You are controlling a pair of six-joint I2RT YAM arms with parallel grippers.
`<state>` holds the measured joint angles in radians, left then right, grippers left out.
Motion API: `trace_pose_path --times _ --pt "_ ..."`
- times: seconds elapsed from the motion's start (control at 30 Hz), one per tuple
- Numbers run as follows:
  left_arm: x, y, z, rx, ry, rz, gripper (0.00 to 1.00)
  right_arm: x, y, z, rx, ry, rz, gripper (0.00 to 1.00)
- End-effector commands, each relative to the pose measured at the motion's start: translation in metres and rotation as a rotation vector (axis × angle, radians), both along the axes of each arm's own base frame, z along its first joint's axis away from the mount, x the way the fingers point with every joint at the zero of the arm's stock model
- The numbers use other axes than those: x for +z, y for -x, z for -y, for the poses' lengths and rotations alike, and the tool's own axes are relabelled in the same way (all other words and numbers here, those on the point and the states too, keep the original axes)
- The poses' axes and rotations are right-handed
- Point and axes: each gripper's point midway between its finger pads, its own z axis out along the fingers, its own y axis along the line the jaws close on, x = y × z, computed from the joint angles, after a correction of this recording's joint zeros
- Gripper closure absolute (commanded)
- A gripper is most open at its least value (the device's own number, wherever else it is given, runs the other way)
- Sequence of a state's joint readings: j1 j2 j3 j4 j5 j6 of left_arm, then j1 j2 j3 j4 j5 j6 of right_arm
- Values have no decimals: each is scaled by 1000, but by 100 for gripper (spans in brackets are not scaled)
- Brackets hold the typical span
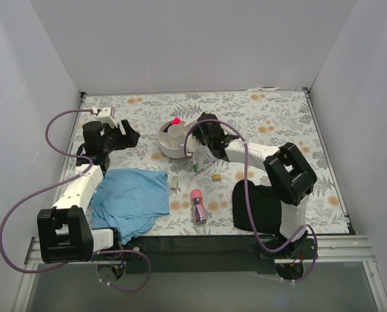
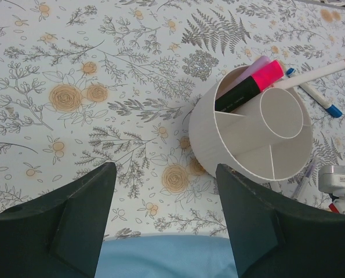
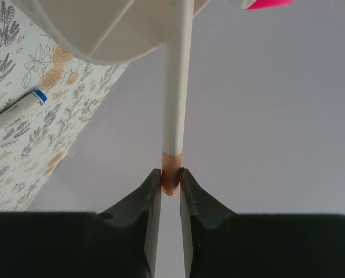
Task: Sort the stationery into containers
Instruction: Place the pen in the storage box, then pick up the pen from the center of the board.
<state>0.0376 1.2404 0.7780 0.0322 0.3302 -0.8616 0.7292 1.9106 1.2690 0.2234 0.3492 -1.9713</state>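
The white round organiser (image 1: 172,142) stands mid-table with a red-pink highlighter (image 1: 176,121) upright in an outer compartment. My right gripper (image 1: 203,134) is at its right rim, shut on the orange cap end of a thin white pen (image 3: 177,87). The pen's far end reaches over the organiser (image 3: 97,32). In the left wrist view this pen (image 2: 311,72) slants over the organiser's rim (image 2: 218,145) beside the highlighter (image 2: 250,87). My left gripper (image 1: 125,135) is open and empty, left of the organiser. A pink tube (image 1: 198,205), a brass piece (image 1: 216,176) and a grey piece (image 1: 175,184) lie in front.
A blue cloth (image 1: 131,198) lies front left and also shows in the left wrist view (image 2: 160,258). A black cloth (image 1: 258,205) lies front right. A blue-capped pen (image 2: 320,99) lies on the table to the right of the organiser. A small green item (image 1: 196,168) lies near the brass piece.
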Motion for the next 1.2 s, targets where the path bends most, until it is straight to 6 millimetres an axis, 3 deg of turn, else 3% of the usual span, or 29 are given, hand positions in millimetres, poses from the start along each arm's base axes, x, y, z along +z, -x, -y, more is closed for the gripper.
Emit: trace_pose_path --times 0.0,0.27,0.33,0.47,0.73,0.87,1.03,1.17 --pt "15 3 -1 2 10 48 30 41 -6 -16 135 251 217 73" --pt "17 2 -1 1 15 59 30 47 3 -21 159 232 231 66" --pt "16 2 0 -4 16 59 30 49 3 -22 155 219 230 55" --pt "16 1 0 -5 19 62 30 62 5 -31 151 166 244 54" --pt "20 -3 3 -17 29 66 30 91 -1 -24 71 129 286 53" --pt "22 -5 3 -21 29 67 30 116 -4 -1 -6 102 299 53" --pt "28 -7 5 -32 34 65 29 123 -10 54 -174 74 257 53" --pt "35 -7 8 -49 41 53 29 125 -9 91 -321 -71 173 52"
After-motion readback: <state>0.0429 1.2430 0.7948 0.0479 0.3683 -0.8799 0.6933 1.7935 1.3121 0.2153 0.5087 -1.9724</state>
